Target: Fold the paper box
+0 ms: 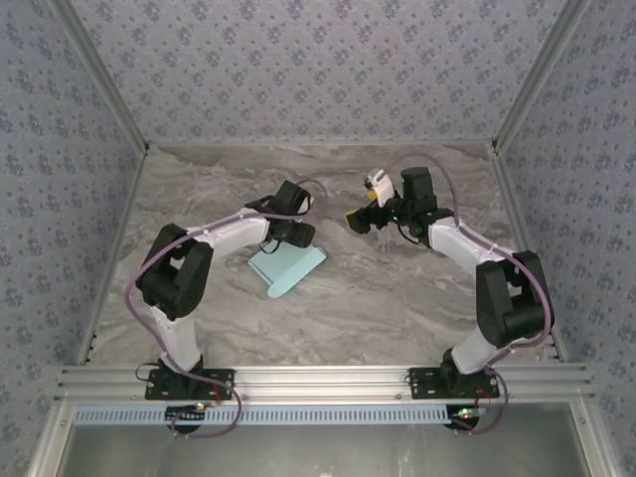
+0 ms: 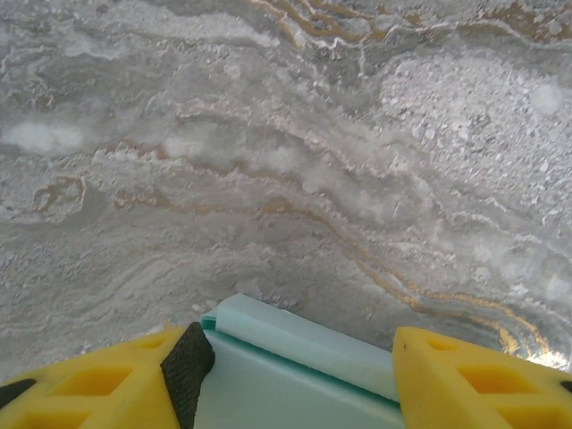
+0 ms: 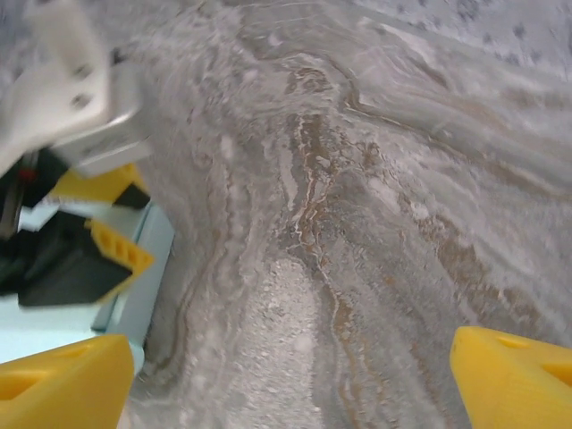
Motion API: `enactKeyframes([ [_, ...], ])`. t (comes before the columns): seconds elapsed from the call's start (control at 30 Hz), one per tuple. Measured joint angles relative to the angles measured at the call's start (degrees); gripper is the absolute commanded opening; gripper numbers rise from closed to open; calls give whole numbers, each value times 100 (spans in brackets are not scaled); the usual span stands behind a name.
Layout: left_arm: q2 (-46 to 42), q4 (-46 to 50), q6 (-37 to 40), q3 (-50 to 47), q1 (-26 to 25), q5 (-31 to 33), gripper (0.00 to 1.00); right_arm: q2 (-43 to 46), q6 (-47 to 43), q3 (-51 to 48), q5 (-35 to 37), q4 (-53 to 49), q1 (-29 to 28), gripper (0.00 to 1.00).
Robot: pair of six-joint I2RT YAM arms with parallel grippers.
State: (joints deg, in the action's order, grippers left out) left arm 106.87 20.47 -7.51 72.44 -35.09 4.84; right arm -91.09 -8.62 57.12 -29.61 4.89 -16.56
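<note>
The paper box (image 1: 289,268) is a pale light-blue flat piece lying on the marbled table, left of centre. My left gripper (image 1: 295,238) is down at its far end. In the left wrist view the box's folded far edge (image 2: 308,344) lies between the yellow fingers; the black pad (image 2: 186,368) stands right at its left corner, and contact is unclear. The jaws of the left gripper (image 2: 290,380) stand apart. My right gripper (image 1: 359,219) hovers open to the right of the box, with bare table between its fingers (image 3: 514,375). The box (image 3: 40,326) and the left gripper (image 3: 103,241) show at the left of the right wrist view.
The grey marbled table (image 1: 397,288) stretches to the right and front of the box. Patterned walls (image 1: 318,70) close in the back and both sides. An aluminium rail (image 1: 318,380) carrying both arm bases runs along the near edge.
</note>
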Motion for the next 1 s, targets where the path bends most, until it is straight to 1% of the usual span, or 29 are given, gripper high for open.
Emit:
enactKeyframes([
  [0.13, -286, 46, -184, -225, 164, -177, 69, -155, 839, -68, -96, 96, -39, 87],
  [0.23, -804, 87, -509, -487, 444, -315, 72, -356, 927, -26, -157, -138, -214, 87],
  [0.37, -1668, 118, -1097, -774, 844, -299, 73, -817, 815, 433, -155, -684, -739, 87],
  [0.43, -2131, 162, -1537, -1045, 986, -201, 72, -1167, 772, 903, -140, -981, -1027, 84],
  [0.5, -2494, 229, -2009, -1386, 1104, -221, 71, -1513, 758, 1384, -146, -1161, -1233, 79],
  [0.63, -2922, 282, -2745, -2267, 1235, -595, 67, -2129, 802, 2186, -249, -1443, -1491, 68],
  [0.73, -3080, 339, -3093, -2824, 1204, -905, 58, -2450, 835, 2417, -280, -1617, -1572, 60],
  [0.8, -3193, 339, -3220, -3141, 1204, -1095, 54, -2627, 881, 2463, -275, -1733, -1591, 56],
  [0.93, -3259, 212, -3370, -3451, 1204, -1392, 53, -2927, 940, 2481, -280, -1910, -1600, 52],
  [1.0, -3259, 79, -3418, -3550, 1204, -1513, 54, -2944, 949, 2492, -315, -1912, -1606, 49],
])
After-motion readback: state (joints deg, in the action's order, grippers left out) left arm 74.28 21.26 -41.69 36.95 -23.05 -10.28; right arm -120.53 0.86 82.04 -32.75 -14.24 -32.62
